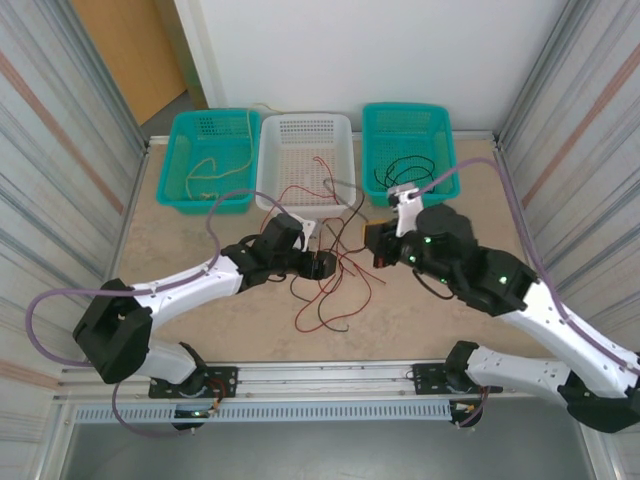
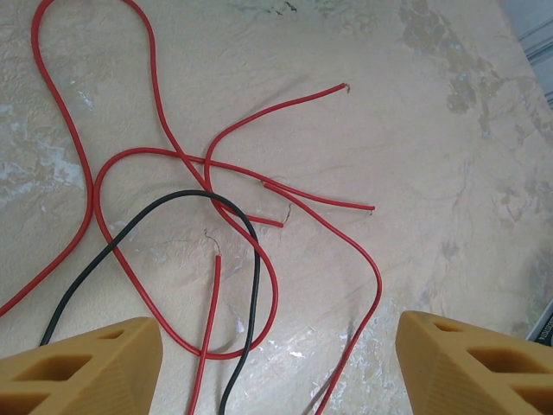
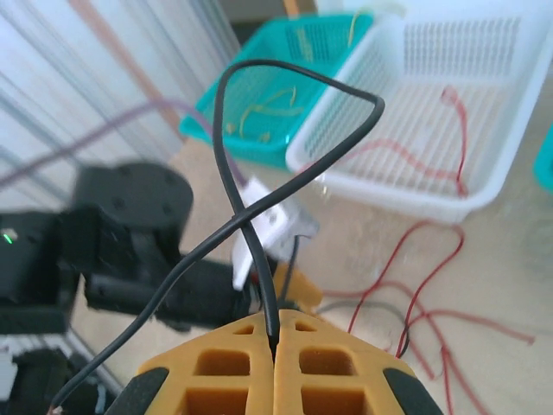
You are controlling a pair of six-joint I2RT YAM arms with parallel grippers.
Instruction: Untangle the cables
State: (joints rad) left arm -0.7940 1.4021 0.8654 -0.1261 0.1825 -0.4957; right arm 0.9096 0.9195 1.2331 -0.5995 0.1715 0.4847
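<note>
The worktop point(image 2: 449, 156) looks like smooth stone-patterned laminate — mottled beige with a soft sheen. The red cables point(image 2: 91, 186) and the black cable point(image 3: 244, 226) wear smooth, slightly glossy plastic sheathing. The left pincer point(image 2: 276, 354) has fingers point(image 2: 86, 367) of matt ochre plastic, faintly grainy; the right pincer point(image 3: 275, 333) looks the same. The teal baskets point(image 1: 225, 125) and the white basket point(image 1: 290, 150) are smooth perforated plastic. The arms' white shells point(image 1: 185, 283) shine — their black joints point(image 1: 118, 335) are matt.

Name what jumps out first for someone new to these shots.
First, the right gripper is shut on a black cable looping up right before its wrist camera. Next, the tangle of red cables mid-table, with the open left gripper hovering over it. At the far edge, a white basket sits between two teal baskets.
</note>
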